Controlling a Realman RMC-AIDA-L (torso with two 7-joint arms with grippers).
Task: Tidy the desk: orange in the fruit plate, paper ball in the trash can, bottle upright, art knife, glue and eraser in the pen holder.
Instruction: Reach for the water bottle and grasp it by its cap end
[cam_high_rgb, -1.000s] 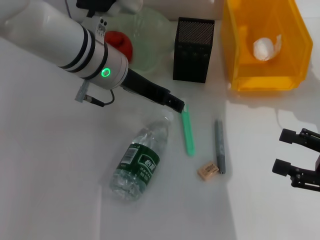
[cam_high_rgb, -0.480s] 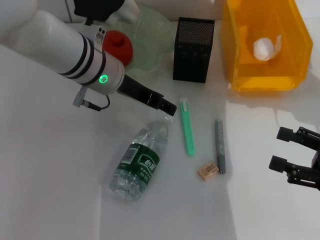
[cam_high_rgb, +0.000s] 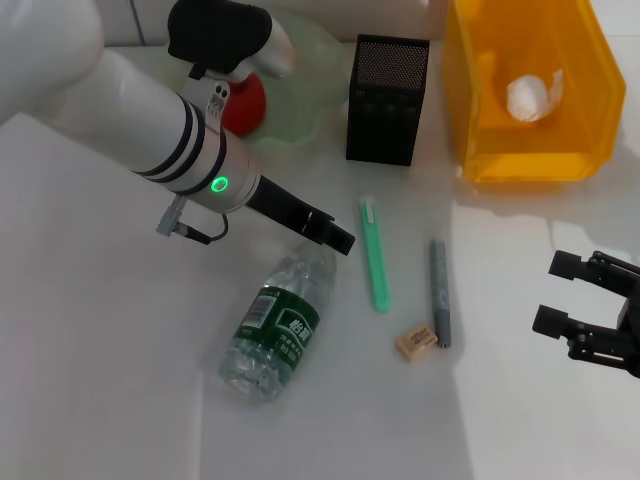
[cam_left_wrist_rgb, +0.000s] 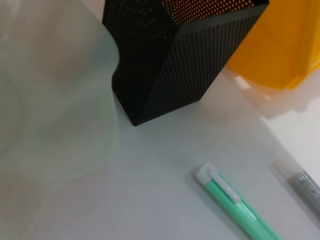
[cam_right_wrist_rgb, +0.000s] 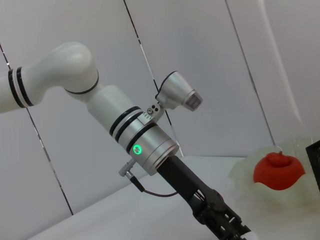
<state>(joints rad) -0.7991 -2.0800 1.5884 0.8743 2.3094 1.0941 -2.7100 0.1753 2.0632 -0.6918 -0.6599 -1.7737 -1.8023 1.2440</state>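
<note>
- Left gripper (cam_high_rgb: 341, 241) hovering just above the cap end of the bottle (cam_high_rgb: 277, 328), near the middle of the desk; cannot tell from any view whether its fingers are parted, and nothing visibly held.
- Lying on its side toward the near-middle of the desk, label up, cap pointing to the far side: bottle not yet upright.
- Already in place: orange (cam_high_rgb: 240, 100) sitting in the fruit plate (cam_high_rgb: 312, 60) at the far left; paper ball (cam_high_rgb: 531, 96) inside the trash can (cam_high_rgb: 585, 60) at the far right corner.
- Loose on the desk, beside the bottle toward the right edge: art knife (cam_high_rgb: 374, 254), then glue (cam_high_rgb: 439, 290), with the eraser (cam_high_rgb: 417, 341) touching or just beside the glue's near end; pen holder (cam_high_rgb: 387, 98) standing beyond them, between plate and can.
- Step in hand, by judgement: either standing the bottle or fetching the art knife, since the left wrist view looks at the knife's whitish tip and the pen holder.
- Next move likely calls for a short descent and a firm close on whichever is chosen; for the bottle, a grasp near the neck, then a tilt onto its base.
- Right gripper (cam_high_rgb: 570, 300) parked near the right edge, fingers spread, empty.
</note>
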